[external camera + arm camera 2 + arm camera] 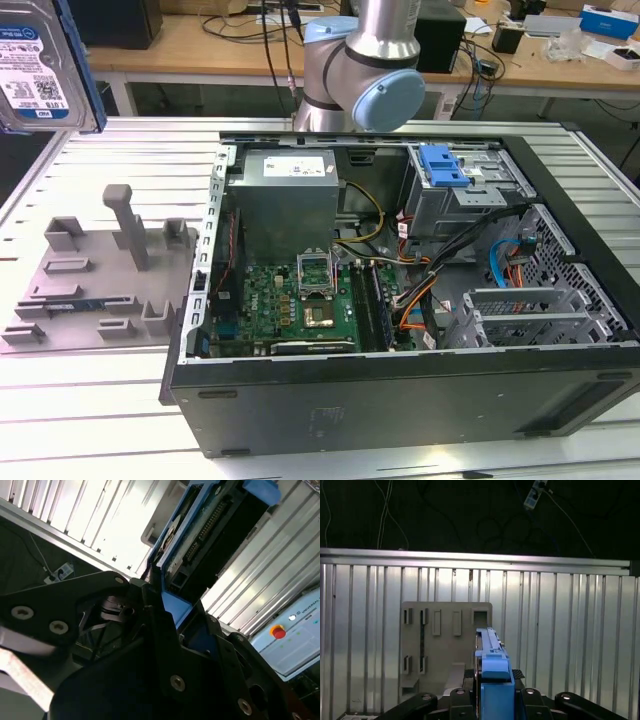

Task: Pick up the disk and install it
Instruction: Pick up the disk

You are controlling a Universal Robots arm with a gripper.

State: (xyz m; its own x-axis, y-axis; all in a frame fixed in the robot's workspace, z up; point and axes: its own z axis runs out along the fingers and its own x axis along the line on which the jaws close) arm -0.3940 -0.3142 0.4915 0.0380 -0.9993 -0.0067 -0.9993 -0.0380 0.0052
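Note:
The disk [40, 65] hangs high at the exterior view's left, well above the table, its white-and-blue label facing the camera and a blue frame along its edge. In both wrist views my gripper [492, 692] is shut on the disk [489, 647], which stands on edge between the black fingers [150, 597]. The disk [210, 525] juts out past the fingertips, its connector side and blue carrier showing. It is raised over the grey fixture plate [445, 630] and away from the open computer case [400, 300].
The grey fixture plate [100, 280] with upright posts lies on the slatted aluminium table [120, 160]. Inside the case sit a grey power supply [285, 200], a motherboard [300, 300] and a drive cage with a blue latch [445, 165]. The arm's base [365, 60] stands behind the case.

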